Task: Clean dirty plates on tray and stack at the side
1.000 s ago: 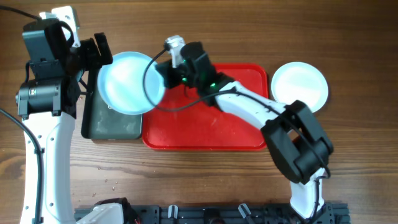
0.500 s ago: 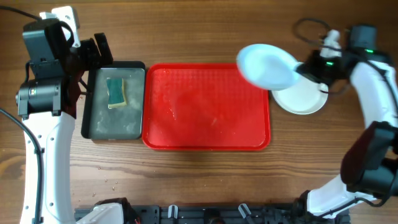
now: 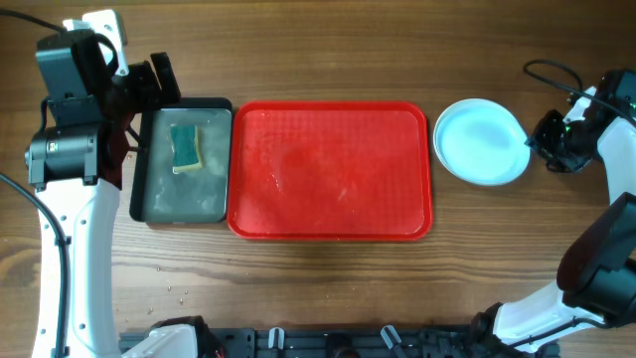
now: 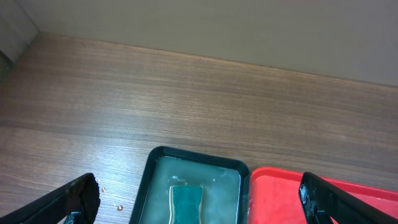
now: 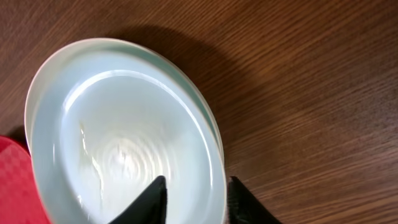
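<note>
The plates (image 3: 481, 139) lie in one stack on the table just right of the red tray (image 3: 328, 231); a light turquoise plate (image 5: 118, 137) is on top, with other rims showing under it. The red tray holds no plates and looks wet. My right gripper (image 3: 550, 141) is at the stack's right edge. In the right wrist view its fingers (image 5: 196, 186) are apart and straddle the top plate's rim. My left gripper (image 3: 159, 85) hovers open and empty at the far left, its fingers (image 4: 196, 193) spread wide.
A smaller black tray (image 3: 179, 214) with water and a green sponge (image 3: 185, 146) sits against the red tray's left side; tray rim (image 4: 186, 154) and sponge (image 4: 186, 202) also show in the left wrist view. Water drops (image 3: 174, 290) dot the front left.
The right arm carried a turquoise plate from over the black tray, across the red tray, and laid it on the stack at the right. The left arm has not moved.
</note>
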Tool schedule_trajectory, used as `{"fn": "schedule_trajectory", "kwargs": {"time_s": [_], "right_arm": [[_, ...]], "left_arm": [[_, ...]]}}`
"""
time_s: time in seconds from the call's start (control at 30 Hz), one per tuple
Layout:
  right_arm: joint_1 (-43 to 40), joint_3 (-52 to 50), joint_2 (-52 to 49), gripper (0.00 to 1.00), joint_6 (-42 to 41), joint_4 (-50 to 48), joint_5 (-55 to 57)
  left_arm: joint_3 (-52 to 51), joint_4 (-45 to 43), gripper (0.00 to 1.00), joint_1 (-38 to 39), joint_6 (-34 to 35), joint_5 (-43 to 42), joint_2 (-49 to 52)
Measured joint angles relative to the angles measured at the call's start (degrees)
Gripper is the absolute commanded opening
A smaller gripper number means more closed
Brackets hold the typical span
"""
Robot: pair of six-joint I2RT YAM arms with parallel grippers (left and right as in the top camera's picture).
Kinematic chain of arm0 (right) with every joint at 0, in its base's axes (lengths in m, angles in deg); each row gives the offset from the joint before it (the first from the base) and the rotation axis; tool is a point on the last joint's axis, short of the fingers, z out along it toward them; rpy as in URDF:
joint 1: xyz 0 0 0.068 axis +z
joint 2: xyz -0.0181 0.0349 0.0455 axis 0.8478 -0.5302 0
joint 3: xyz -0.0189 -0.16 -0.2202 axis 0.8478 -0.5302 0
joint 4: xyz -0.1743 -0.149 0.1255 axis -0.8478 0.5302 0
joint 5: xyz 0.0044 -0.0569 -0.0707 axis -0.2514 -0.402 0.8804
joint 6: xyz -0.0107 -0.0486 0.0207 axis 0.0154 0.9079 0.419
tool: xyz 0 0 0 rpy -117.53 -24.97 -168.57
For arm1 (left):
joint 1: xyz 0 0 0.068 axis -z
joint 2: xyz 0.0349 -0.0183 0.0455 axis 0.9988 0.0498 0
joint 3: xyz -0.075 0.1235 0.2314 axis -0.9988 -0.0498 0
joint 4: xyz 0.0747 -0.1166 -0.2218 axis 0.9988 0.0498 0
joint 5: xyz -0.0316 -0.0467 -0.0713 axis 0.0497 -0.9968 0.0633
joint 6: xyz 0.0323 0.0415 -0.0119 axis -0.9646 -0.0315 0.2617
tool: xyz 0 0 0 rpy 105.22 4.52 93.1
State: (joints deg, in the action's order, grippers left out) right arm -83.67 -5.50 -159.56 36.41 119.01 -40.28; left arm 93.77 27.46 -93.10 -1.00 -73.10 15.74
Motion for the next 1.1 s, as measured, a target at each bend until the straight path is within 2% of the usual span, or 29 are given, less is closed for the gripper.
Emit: {"fn": "schedule_trajectory", "kwargs": {"time_s": [0.03, 0.3, 0.5, 0.63, 0.73, 0.8, 0.83, 0.87, 0.9, 1.0, 1.1], "right_arm": [[0.0, 0.0, 0.0, 0.79, -0.1, 0.0, 0.0], [2.9, -0.8, 0.0, 0.81, 0.8, -0.3, -6.6], [17.8, -3.9, 0.0, 0.82, 8.7, -1.6, -8.6], [27.6, -3.9, 0.0, 0.80, 10.4, -1.5, -7.4], [32.7, -3.9, 0.0, 0.68, 10.7, -1.1, -1.6], [33.3, -3.9, 0.0, 0.55, 11.0, -0.9, 4.6], [33.2, -3.9, 0.0, 0.43, 11.1, -0.9, 6.7], [33.2, -3.9, 0.0, 0.20, 11.3, -0.9, 8.4], [33.1, -3.9, 0.0, 0.06, 11.3, -0.9, 8.9], [31.8, -3.9, 0.0, 0.04, 11.4, -1.1, 9.9], [29.0, -3.9, 0.0, 0.04, 6.4, -0.9, 12.2]], "left_arm": [[0.0, 0.0, 1.00, 0.0, 0.0, 0.0, 0.0], [0.0, 0.0, 1.00, 0.0, 0.0, 0.0, 0.0], [0.0, 0.0, 1.00, 0.0, 0.0, 0.0, 0.0], [0.0, 0.0, 1.00, 0.0, 0.0, 0.0, 0.0], [0.0, 0.0, 1.00, 0.0, 0.0, 0.0, 0.0], [0.0, 0.0, 1.00, 0.0, 0.0, 0.0, 0.0], [0.0, 0.0, 1.00, 0.0, 0.0, 0.0, 0.0], [0.0, 0.0, 1.00, 0.0, 0.0, 0.0, 0.0], [0.0, 0.0, 1.00, 0.0, 0.0, 0.0, 0.0], [0.0, 0.0, 1.00, 0.0, 0.0, 0.0, 0.0], [0.0, 0.0, 1.00, 0.0, 0.0, 0.0, 0.0]]}}
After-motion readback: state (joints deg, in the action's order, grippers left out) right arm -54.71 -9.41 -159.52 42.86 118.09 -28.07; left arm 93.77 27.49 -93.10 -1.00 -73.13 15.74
